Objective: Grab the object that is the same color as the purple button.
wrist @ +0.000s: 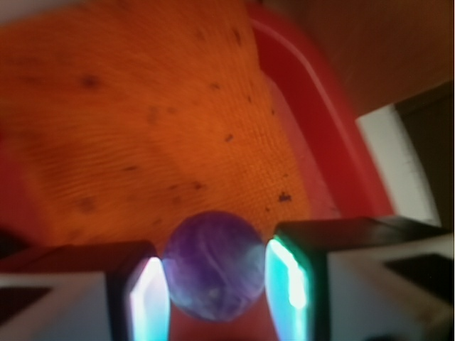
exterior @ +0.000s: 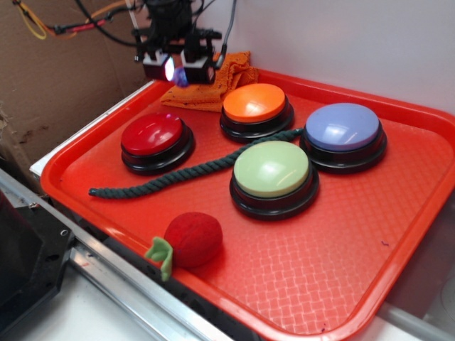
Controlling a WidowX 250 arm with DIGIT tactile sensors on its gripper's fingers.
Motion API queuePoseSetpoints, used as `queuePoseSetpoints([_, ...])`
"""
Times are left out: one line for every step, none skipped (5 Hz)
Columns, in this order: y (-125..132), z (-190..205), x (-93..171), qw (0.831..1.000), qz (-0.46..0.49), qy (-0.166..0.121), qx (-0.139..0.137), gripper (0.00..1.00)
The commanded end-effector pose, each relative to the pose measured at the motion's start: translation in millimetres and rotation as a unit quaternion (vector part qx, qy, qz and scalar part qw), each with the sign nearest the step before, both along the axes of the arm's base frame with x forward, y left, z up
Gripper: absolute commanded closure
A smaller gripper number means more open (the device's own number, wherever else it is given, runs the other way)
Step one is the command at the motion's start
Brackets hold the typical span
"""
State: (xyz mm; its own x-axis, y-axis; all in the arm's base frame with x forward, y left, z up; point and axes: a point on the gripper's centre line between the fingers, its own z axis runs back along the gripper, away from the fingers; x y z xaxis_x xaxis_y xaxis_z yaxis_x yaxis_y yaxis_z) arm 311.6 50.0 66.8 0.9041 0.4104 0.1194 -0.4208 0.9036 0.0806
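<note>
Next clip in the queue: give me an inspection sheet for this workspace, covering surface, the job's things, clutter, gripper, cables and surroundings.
Surface: red tray with a textured floor, resting on a pale table.
Job's things: small purple ball between the gripper's fingers, above the orange cloth; purple button at the tray's right side, untouched.
Clutter: orange button, red button, green button, dark green rope running between the buttons, red plush ball with a green leaf near the front edge.
Gripper: gripper raised over the tray's far corner, shut on the ball, lit fingers on both sides of it.
Cables: yellow, orange and black wires behind the arm.
Surroundings: cardboard sheet on the left, white wall behind.
</note>
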Motion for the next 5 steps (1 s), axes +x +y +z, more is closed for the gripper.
queuePoseSetpoints([-72,102,-25,0.995,-0.095,-0.017,-0.038,1.0])
queuePoseSetpoints([-96,122,-45,0.987,-0.136,-0.014,-0.081,1.0])
queuePoseSetpoints([-119,135,-77,0.982,-0.172,-0.021,-0.079,1.0])
queuePoseSetpoints([-127,129,-92,0.981,-0.177,-0.015,-0.08,1.0])
queuePoseSetpoints([-134,123,-98,0.98,-0.174,-0.005,-0.09,1.0])
